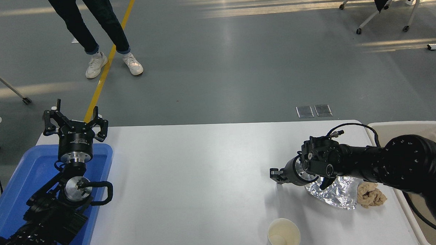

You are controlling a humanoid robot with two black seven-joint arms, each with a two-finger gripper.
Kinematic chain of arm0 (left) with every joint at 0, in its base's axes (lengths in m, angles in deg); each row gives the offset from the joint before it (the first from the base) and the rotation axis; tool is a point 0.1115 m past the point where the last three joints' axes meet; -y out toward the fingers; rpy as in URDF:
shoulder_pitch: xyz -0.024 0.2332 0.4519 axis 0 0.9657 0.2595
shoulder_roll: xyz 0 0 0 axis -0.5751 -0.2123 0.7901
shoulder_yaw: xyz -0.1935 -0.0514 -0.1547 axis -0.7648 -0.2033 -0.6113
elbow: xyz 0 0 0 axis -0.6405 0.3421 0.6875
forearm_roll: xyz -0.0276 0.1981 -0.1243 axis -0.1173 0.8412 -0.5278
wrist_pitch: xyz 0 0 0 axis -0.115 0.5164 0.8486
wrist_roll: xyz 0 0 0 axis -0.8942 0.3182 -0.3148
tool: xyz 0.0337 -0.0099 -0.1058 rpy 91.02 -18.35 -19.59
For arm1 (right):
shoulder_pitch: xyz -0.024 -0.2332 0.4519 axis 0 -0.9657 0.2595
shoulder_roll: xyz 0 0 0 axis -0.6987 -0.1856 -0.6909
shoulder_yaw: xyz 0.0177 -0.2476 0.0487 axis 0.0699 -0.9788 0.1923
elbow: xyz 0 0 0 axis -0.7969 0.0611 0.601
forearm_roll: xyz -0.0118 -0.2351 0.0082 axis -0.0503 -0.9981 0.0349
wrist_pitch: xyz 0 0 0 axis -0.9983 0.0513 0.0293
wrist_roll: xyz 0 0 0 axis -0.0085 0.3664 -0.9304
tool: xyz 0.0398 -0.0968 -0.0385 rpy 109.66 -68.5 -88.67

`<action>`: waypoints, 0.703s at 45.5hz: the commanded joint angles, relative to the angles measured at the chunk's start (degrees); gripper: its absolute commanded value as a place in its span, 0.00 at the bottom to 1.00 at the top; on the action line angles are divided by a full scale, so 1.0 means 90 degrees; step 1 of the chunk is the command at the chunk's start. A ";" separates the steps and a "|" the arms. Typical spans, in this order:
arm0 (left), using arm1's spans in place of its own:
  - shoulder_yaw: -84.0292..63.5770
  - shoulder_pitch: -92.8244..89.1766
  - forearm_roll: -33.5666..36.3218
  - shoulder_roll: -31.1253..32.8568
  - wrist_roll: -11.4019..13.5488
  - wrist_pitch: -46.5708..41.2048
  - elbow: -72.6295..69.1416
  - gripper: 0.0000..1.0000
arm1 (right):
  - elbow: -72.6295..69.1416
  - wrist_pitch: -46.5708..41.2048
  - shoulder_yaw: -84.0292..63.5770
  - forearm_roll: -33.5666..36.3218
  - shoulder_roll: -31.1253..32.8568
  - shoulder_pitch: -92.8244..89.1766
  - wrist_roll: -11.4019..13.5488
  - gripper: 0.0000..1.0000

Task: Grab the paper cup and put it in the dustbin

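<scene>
At the near edge of the table point(205, 166), right of the middle: cup point(283, 234), upright, mouth up, cream inside showing, bottom partly cut by the picture's lower edge. Nothing touching it.

Further in, near the right edge: foil point(333, 193), crumpled, lying flat, and just beside it on the right a tan wad point(371, 195). Cannot tell whether the two touch.

Above the foil: right arm point(386, 163), coming in from the right edge and reaching left across the table. Right gripper point(276, 175) at its end, pointing nearly straight down, lowered to the table top and well apart from the cup (fingers seen almost end-on, so released or clenched cannot be told). Holding nothing that can be seen.

Off the right edge of the table: bin point(406, 127), beige, thick rim, mostly hidden behind the right arm.

At the left edge: blue tray point(23, 169), shallow, with the left arm point(50, 211) over it, coming from the lower left corner. Left gripper point(73, 122) raised over the far left corner, fingers spread wide, released, grasping nothing.

Beyond the far edge, on the grey floor: legs of a person point(91, 25) in dark trousers and white shoes, standing astride a yellow line point(107, 64). Far right, a wheeled chair point(380, 4).
</scene>
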 commanded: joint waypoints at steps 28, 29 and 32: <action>-0.0020 0.0000 -0.0049 0.0013 0.0018 0.0009 0.0000 0.99 | -0.0088 -0.0101 -0.0030 0.0023 0.0000 0.0214 -0.0001 0.02; -0.0020 0.0000 -0.0049 0.0013 0.0018 0.0009 0.0000 0.99 | -0.0108 -0.0110 -0.0031 0.0023 0.0000 0.0263 -0.0001 0.03; -0.0020 0.0000 -0.0049 0.0013 0.0018 0.0009 0.0000 0.99 | -0.0225 -0.0266 -0.0031 0.0082 0.0000 0.0439 -0.0011 0.03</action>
